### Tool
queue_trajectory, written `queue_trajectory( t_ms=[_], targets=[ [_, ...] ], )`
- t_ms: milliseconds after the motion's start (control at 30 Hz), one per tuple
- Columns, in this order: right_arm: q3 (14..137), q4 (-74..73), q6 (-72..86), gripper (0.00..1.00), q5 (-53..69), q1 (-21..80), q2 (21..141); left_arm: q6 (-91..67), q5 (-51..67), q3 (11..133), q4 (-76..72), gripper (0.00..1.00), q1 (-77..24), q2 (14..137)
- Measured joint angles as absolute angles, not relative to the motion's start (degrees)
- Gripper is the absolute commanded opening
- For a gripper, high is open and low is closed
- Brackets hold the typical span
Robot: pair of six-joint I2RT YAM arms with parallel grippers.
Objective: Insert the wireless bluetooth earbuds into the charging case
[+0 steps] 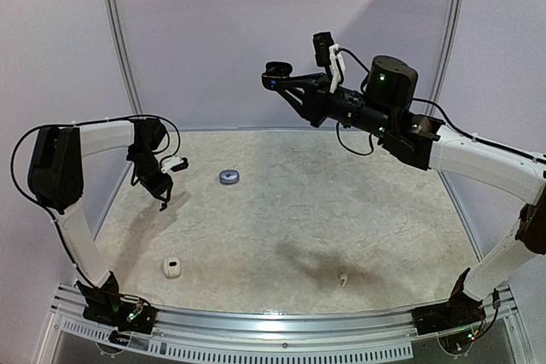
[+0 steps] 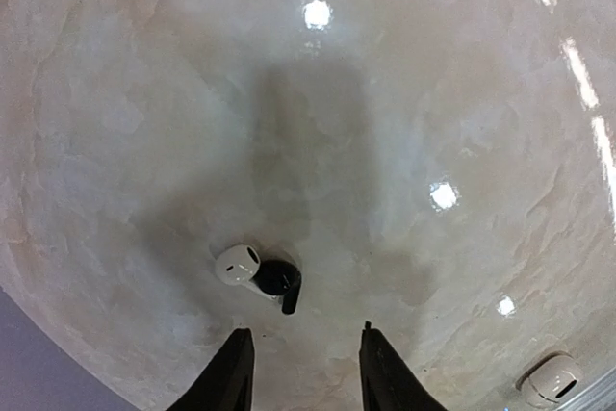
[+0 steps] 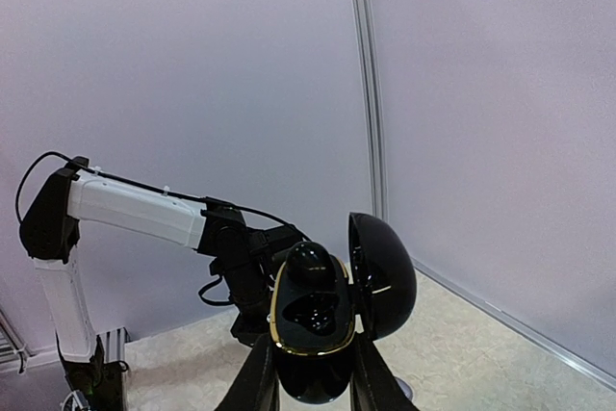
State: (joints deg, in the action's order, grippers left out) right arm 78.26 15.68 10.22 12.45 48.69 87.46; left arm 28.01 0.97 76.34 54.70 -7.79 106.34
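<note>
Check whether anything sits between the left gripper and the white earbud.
Nothing clearly does. The earbud lies on the table just ahead of the left gripper; a black piece touches its near side, another bud or its stem, unclear.

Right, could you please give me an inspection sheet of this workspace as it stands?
Surface: glossy marbled beige table, with light glare.
Job's things: white earbud touching a black earbud; pale earbud near the front edge; black charging case, lid open, held high.
Clutter: white case; blue-grey case.
Tools: left tool open, just short of the two earbuds; right tool shut on the black charging case.
Cables: black cables on both arms.
Surroundings: plain lilac walls.
</note>
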Motion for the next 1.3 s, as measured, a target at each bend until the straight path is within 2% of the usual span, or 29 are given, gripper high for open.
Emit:
queue_trajectory(
  t_ms=[200,733,800,967,1133,1200,1300],
  targets=[
    [77.1,18.2,10.7,0.0,12.4,48.7,87.5,27.6,0.6,75.5,54.1,0.32,-7.2,106.6],
    [76.4,18.8,11.1,0.0,12.5,48.8,87.5,27.5,1.0,72.9,51.5,0.28,-5.9,109.5],
    [76.4,18.9,11.1,0.0,12.5,48.9,87.5,27.4,1.5,72.9,51.5,0.32,-5.9,109.6],
    [76.4,18.9,11.2,0.0,12.5,48.9,87.5,26.5,4.8,72.8,51.7,0.5,-5.8,108.1],
    [76.4,18.9,11.3,0.0,12.6,48.9,87.5,25.9,5.2,72.2,51.1,0.74,-5.1,104.0],
    [76.4,18.9,11.4,0.0,12.7,48.9,87.5,25.8,5.0,72.2,50.4,0.77,-4.7,104.0],
    [76.4,18.9,11.4,0.0,12.9,48.9,87.5,25.5,4.8,72.2,49.7,0.75,-4.0,106.0]
  ],
)
